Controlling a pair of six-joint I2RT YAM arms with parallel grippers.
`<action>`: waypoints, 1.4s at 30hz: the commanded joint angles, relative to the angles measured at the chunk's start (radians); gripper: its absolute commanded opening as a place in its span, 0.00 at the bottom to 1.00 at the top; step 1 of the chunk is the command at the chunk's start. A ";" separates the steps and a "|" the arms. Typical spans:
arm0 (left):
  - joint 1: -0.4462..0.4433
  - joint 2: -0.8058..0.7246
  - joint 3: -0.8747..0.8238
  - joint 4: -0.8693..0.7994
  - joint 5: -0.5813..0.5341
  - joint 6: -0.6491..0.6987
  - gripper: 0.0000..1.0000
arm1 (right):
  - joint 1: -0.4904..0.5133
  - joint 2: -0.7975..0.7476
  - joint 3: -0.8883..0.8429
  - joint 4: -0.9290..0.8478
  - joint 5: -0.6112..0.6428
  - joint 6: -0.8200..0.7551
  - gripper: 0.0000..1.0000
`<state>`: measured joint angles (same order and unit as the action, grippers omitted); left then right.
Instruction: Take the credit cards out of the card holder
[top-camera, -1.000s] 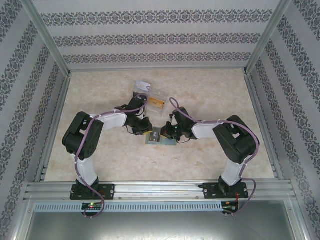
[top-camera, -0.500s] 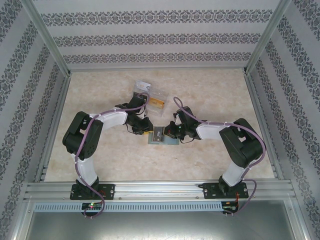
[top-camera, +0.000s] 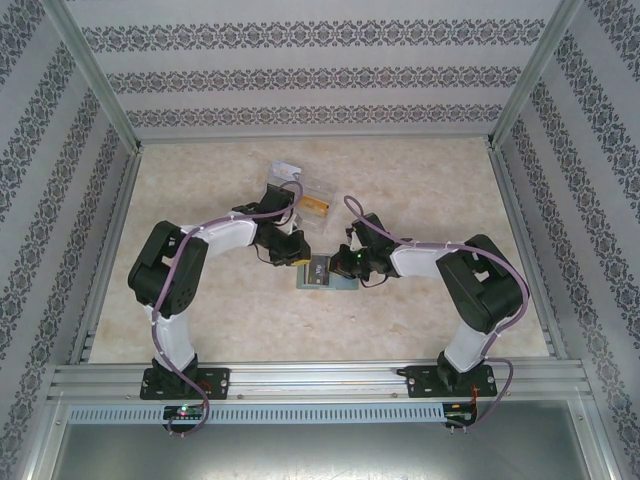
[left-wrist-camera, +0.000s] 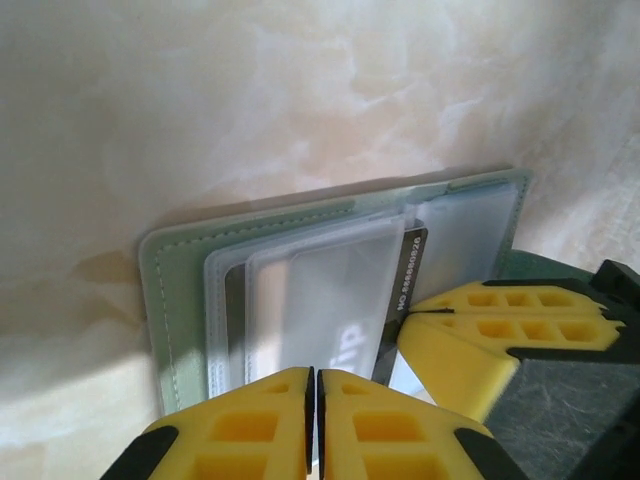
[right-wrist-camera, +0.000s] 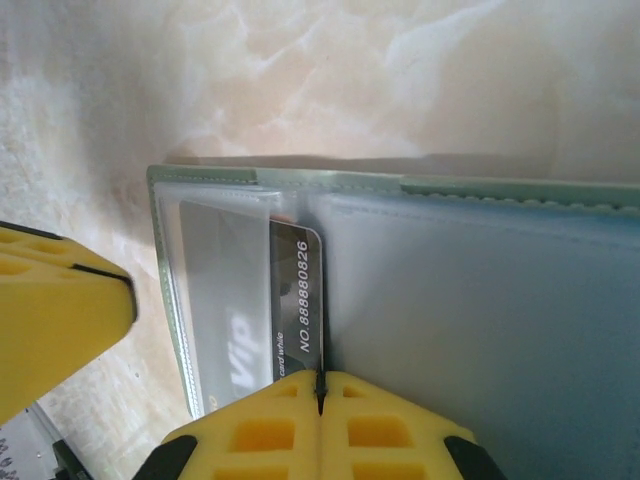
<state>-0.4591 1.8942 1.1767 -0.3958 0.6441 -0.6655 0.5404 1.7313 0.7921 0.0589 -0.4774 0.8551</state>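
Observation:
The pale grey-green card holder (top-camera: 318, 276) lies open on the table between both arms, its clear sleeves facing up (left-wrist-camera: 180, 290) (right-wrist-camera: 480, 300). A dark grey-black credit card (right-wrist-camera: 298, 290) printed "NO.888880826" and "Vip" sticks partly out of the left sleeve toward the spine (left-wrist-camera: 407, 275). My right gripper (right-wrist-camera: 320, 385) is shut on this card's near edge (top-camera: 346, 268). My left gripper (left-wrist-camera: 317, 385) is shut, with its tips over the near edge of the sleeve (top-camera: 297, 262). Whether it pinches the sleeve is hidden. One left finger (right-wrist-camera: 55, 315) stands beside the holder's left edge.
A clear plastic compartment box (top-camera: 300, 195) with a gold-orange card (top-camera: 316, 207) in it stands just behind the left gripper. Bare marble tabletop (top-camera: 430, 190) lies around the holder. Metal rails (top-camera: 320, 375) and patterned walls enclose the table.
The right gripper has shifted a little to the right at the holder. The left wrist has edged slightly toward the holder and its jaws have come closer together.

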 joint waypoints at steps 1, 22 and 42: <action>-0.012 0.042 0.015 -0.017 0.018 0.025 0.12 | -0.002 0.014 0.021 -0.028 0.032 -0.035 0.00; -0.014 0.072 -0.012 -0.063 -0.058 0.042 0.10 | -0.005 0.037 0.025 0.031 -0.008 0.005 0.20; -0.013 0.077 -0.011 -0.058 -0.066 0.019 0.13 | -0.049 -0.084 -0.071 0.028 0.087 -0.020 0.00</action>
<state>-0.4637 1.9369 1.1790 -0.3977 0.6350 -0.6540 0.5003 1.6867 0.7494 0.0830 -0.4450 0.8574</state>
